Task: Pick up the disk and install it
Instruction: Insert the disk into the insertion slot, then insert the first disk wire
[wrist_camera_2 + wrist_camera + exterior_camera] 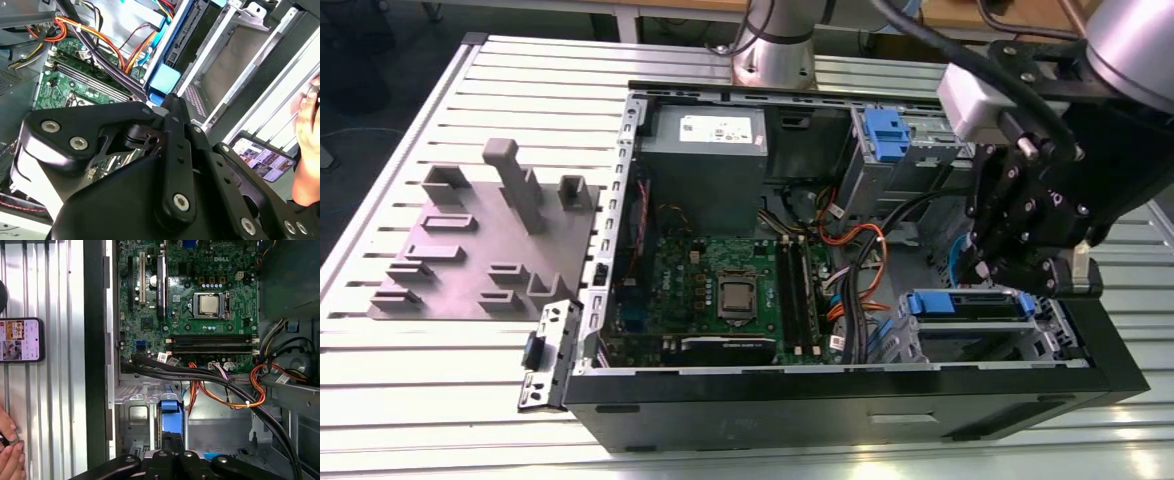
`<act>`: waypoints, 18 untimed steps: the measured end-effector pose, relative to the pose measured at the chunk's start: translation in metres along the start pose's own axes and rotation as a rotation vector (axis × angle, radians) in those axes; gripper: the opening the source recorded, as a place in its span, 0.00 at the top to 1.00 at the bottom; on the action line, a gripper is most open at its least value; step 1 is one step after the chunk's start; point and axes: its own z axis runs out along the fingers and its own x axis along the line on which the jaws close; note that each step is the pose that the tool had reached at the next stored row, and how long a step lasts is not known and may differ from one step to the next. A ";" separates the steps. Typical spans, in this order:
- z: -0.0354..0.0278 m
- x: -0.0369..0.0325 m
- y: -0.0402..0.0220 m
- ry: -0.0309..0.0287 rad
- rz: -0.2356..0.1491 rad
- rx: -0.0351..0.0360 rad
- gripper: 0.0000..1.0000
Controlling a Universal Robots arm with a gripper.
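A: How is the arm (1137, 38) looking?
B: It's gleaming in rounded silver tube, with black cables (918, 28) trailing past a pale grey box (977, 100) at the wrist.
A: And the claw (169, 106)?
B: Its matte black, angular link plates (100, 165) are showing round silver screws (180, 201) at the joints.

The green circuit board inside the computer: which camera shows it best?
The first wrist view: it faces the circuit board squarely, nearly all of it in frame. The exterior view shows it at a slant, deep inside the case. The second wrist view catches a tilted corner.
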 end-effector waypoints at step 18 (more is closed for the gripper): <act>0.0201 0.0003 -0.0019 -0.0003 0.000 0.0061 0.89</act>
